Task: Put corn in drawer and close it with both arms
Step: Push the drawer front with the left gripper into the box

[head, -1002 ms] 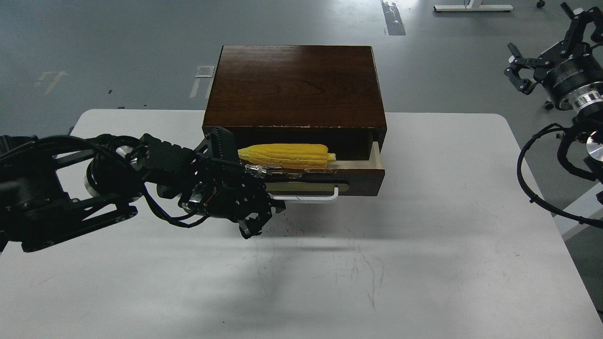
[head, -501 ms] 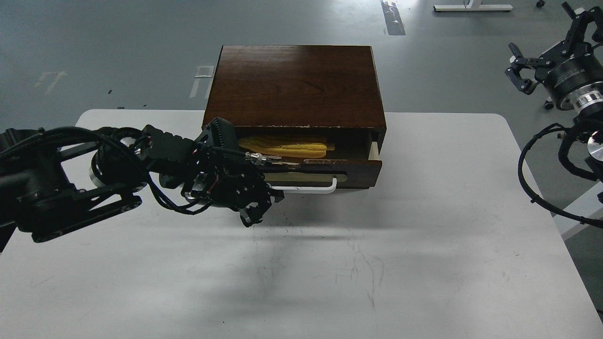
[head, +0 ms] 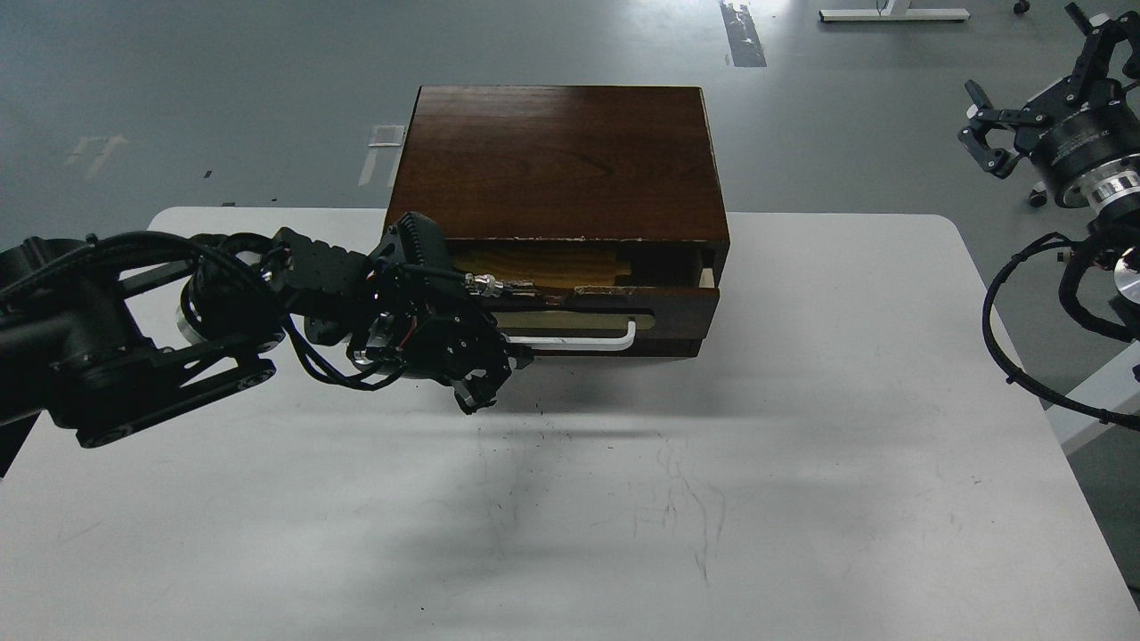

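The dark brown drawer with its white bar handle stands open only a narrow gap in the dark wooden cabinet. The corn lies inside it, seen only as a dim yellow strip in the shadow under the cabinet top. My left gripper is against the left end of the drawer front, beside the handle; its fingers are dark and cannot be told apart. My right gripper is raised far off at the right, past the table edge, with its claws spread and empty.
The cabinet stands at the back middle of the white table. My left arm lies across the table's left side. Black cables of the right arm hang past the right edge. Grey floor lies behind.
The drawer has slid inward from well open to a narrow gap, with my left gripper moving back with its front. The corn has gone from plain view into shadow. The right arm has barely moved.
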